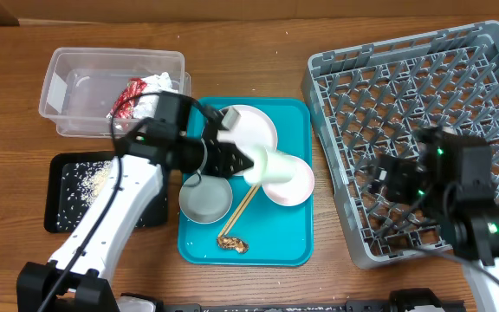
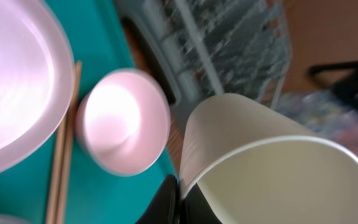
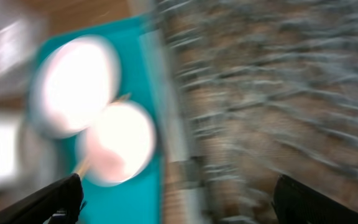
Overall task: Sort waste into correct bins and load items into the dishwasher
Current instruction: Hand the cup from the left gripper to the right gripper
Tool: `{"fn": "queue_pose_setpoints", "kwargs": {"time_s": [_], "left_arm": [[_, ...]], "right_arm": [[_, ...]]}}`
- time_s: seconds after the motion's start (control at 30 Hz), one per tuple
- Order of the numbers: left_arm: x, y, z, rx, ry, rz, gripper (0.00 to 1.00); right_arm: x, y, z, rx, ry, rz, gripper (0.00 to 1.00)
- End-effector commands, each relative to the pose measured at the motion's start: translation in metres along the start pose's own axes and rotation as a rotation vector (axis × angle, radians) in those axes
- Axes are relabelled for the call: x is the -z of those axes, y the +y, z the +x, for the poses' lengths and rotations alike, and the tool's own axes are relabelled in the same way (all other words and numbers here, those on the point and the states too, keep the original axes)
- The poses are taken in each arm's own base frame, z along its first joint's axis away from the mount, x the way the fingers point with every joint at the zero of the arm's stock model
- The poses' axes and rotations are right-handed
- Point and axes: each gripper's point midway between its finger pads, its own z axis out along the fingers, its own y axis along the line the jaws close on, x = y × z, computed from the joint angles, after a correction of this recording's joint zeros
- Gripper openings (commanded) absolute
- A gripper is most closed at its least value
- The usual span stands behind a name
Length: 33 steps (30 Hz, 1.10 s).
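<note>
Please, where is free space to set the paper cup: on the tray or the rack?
The dish rack is bare along its far rows; the right gripper hangs over its near part. On the teal tray, only the near right corner, beside the food scrap, is free. The plate, pink bowl, grey bowl and chopsticks crowd the rest.

The left claw [image 1: 251, 161] grips a white paper cup [image 1: 280, 165] by one end, holding it sideways over the teal tray [image 1: 288, 244]. A pink bowl [image 1: 294, 196] sits under the cup's far end. A white plate [image 1: 254, 126] lies just beside the claw, and a grey bowl [image 1: 204, 201] and chopsticks [image 1: 243, 206] lie on its other side. The grey rack [image 1: 327, 65] stands well past the cup.
</note>
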Motion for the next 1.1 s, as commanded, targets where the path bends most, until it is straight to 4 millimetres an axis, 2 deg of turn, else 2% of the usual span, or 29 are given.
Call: {"fn": "queue_pose_setpoints", "kwargs": {"time_s": [0.0, 0.1, 0.3, 0.43, 0.6, 0.8, 0.97, 1.07], "left_arm": [[0.011, -0.044, -0.016, 0.045, -0.008, 0.264, 0.04], [0.012, -0.052, -0.022, 0.033, -0.016, 0.316, 0.04], [0.015, -0.060, -0.021, 0.017, -0.008, 0.361, 0.04], [0.013, -0.063, -0.020, 0.019, 0.000, 0.365, 0.04], [0.009, -0.070, -0.019, 0.015, 0.012, 0.378, 0.04], [0.007, -0.093, -0.017, -0.035, 0.042, 0.463, 0.04], [0.002, -0.095, -0.016, -0.048, 0.046, 0.454, 0.04], [0.000, -0.095, -0.016, -0.040, 0.047, 0.446, 0.04]], "right_arm": [[0.012, 0.088, 0.012, 0.198, 0.109, -0.555, 1.00], [0.015, 0.113, 0.016, 0.240, 0.159, -0.783, 1.00], [0.009, 0.126, 0.005, 0.269, 0.147, -0.924, 1.00], [0.016, 0.137, -0.004, 0.298, 0.112, -1.044, 1.00], [0.016, 0.145, -0.002, 0.328, 0.115, -1.071, 1.00], [0.016, 0.148, -0.002, 0.350, 0.106, -1.076, 1.00], [0.019, 0.149, -0.001, 0.351, 0.106, -1.098, 1.00], [0.023, 0.151, -0.002, 0.354, 0.104, -1.119, 0.91]]}}
